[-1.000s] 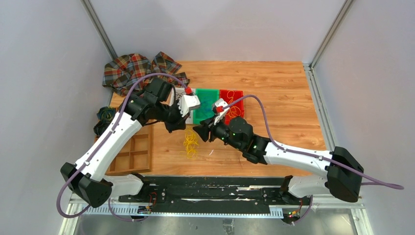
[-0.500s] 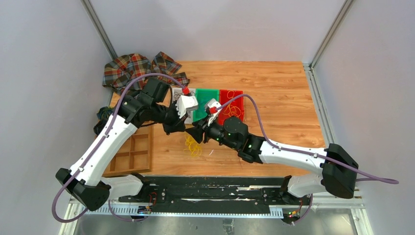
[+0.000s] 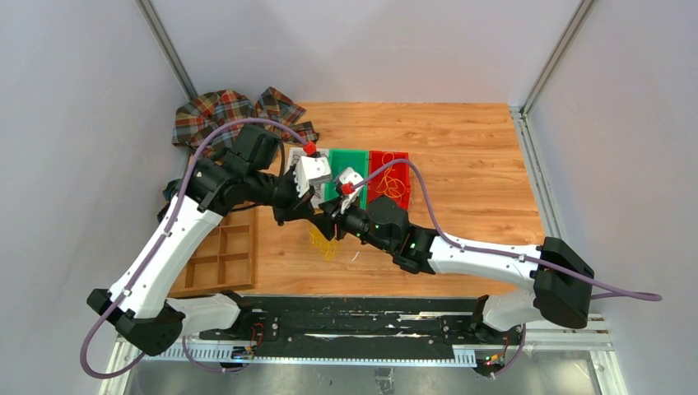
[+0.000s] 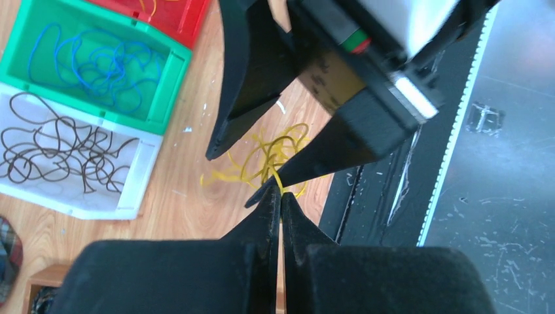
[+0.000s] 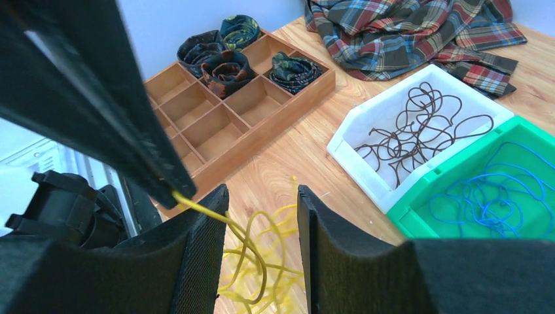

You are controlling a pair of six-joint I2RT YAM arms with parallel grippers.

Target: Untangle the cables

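Note:
A bunch of thin yellow cables point(image 3: 323, 243) hangs in the air over the wooden table; it also shows in the left wrist view point(image 4: 265, 160) and in the right wrist view point(image 5: 262, 261). My left gripper point(image 3: 305, 220) is shut on one yellow strand and holds the bunch up by it; the pinch shows in the left wrist view point(image 4: 280, 195). My right gripper point(image 3: 329, 222) is open right beside it, its jaws point(image 5: 258, 209) standing either side of the lifted strand without closing on it. The two grippers nearly touch.
Behind the grippers stand a white bin point(image 4: 141, 176) of dark cables, a green bin point(image 4: 167, 91) of blue cables and a red bin point(image 3: 401, 158) of yellow ones. A wooden divider tray point(image 3: 222, 259) sits left, plaid cloth point(image 3: 222, 115) far left, black rail point(image 3: 354, 317) near.
My right gripper has moved left and closed in on the left gripper's tip. The left arm shifted slightly left. The yellow strand stays pinched and lifted.

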